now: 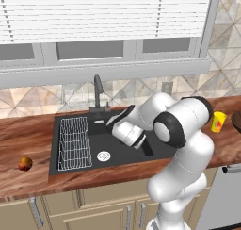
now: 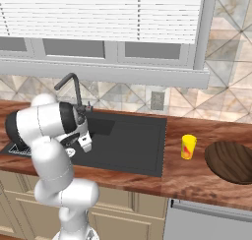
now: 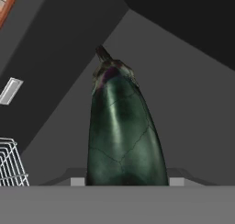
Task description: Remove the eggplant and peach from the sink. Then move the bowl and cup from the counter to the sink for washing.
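Observation:
The dark green eggplant (image 3: 121,126) stands lengthwise between my two fingertips in the hand view, stem pointing away, and my gripper (image 3: 127,182) is shut on it. The arm reaches down into the black sink (image 1: 55,144), over the right part of the basin. The peach (image 1: 25,164) lies on the wooden counter left of the sink. Right of the sink (image 2: 133,140) stands the yellow cup (image 2: 188,147), with the brown bowl (image 2: 231,161) beyond it at the counter's right end. The cup (image 1: 218,121) also appears behind my elbow.
A wire rack (image 1: 74,142) fills the left part of the sink, with the silver drain (image 1: 103,155) beside it. The dark faucet (image 1: 98,90) rises at the back rim, close to my arm. A tiled wall and window run behind the counter.

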You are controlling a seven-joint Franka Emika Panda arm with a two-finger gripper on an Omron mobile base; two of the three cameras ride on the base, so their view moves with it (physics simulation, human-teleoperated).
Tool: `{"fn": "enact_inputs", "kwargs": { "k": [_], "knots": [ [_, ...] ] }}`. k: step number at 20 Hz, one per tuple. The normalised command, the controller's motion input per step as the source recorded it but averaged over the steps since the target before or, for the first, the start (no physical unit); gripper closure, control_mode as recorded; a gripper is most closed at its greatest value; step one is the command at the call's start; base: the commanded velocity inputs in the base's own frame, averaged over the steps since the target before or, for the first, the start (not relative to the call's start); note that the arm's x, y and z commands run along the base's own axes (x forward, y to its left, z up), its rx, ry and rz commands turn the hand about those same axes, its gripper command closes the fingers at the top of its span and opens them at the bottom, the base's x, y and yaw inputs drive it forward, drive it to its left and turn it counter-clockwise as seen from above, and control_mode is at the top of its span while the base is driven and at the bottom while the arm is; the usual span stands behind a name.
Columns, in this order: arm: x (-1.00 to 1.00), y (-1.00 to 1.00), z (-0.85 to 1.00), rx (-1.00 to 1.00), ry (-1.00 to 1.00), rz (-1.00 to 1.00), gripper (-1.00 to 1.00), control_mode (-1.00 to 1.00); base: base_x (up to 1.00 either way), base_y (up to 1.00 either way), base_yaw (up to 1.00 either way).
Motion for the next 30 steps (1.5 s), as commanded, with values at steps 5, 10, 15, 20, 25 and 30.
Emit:
{"fn": "enact_inputs", "kwargs": {
  "k": [5,10,15,20,25,30],
  "knots": [
    [-0.08,-0.03,0.2,0.0,0.07,0.0,1.0,-1.0,0.0,0.0,0.0],
    [-0.07,-0.06,0.23,0.0,0.06,0.0,1.0,-1.0,0.0,0.0,0.0],
    [-0.05,-0.03,0.28,0.0,0.04,0.0,1.0,-1.0,0.0,0.0,0.0],
    [-0.04,0.0,0.3,0.0,0.02,0.02,1.0,-1.0,0.0,0.0,0.0],
    [-0.06,0.0,0.29,0.0,0.02,0.02,1.0,-1.0,0.0,0.0,0.0],
    [-0.1,0.0,0.24,0.0,0.01,0.02,1.0,-1.0,0.0,0.0,0.0]
  ]
}}
